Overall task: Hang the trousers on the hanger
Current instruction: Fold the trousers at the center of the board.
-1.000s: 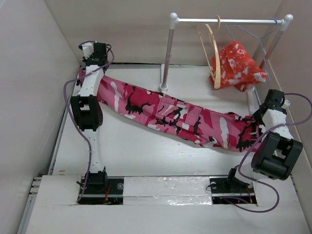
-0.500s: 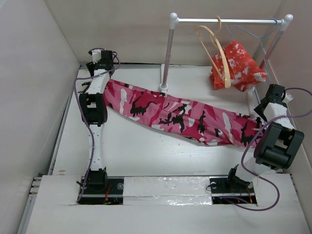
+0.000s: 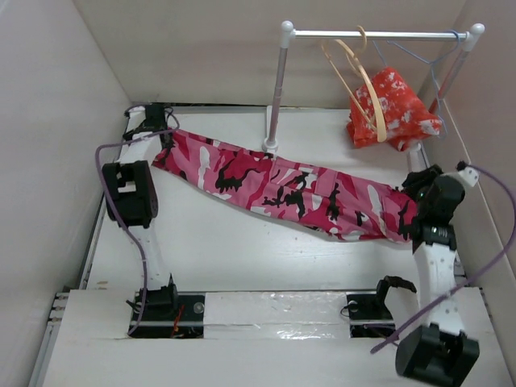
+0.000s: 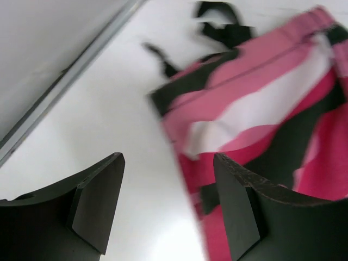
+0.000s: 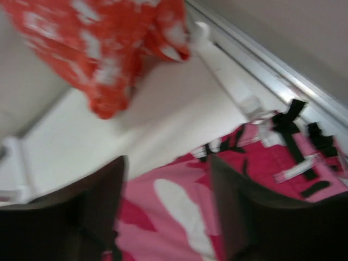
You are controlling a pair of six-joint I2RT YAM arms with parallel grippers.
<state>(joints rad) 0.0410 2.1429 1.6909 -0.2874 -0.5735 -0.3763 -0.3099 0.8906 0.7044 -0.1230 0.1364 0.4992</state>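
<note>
Jaws gape empty by the trousers (image 4: 261, 109) in wrist views; only overhead shows the hanger (image 3: 367, 85)

The trousers (image 3: 298, 189) are lying slantwise across the worktop (image 3: 226, 250), from its far left corner toward its right edge. Behind them, the rack (image 3: 276, 89) is standing along the far edge, the hanger (image 3: 367, 85) hanging left of a garment (image 3: 399, 109).

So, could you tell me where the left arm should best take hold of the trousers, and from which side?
Probably the far-left end of the trousers, nearest the open left tool. The cloth lies flat and stretched diagonally on the table, so a side approach finds no lip; come down from above at the edge and pinch a fold.
</note>
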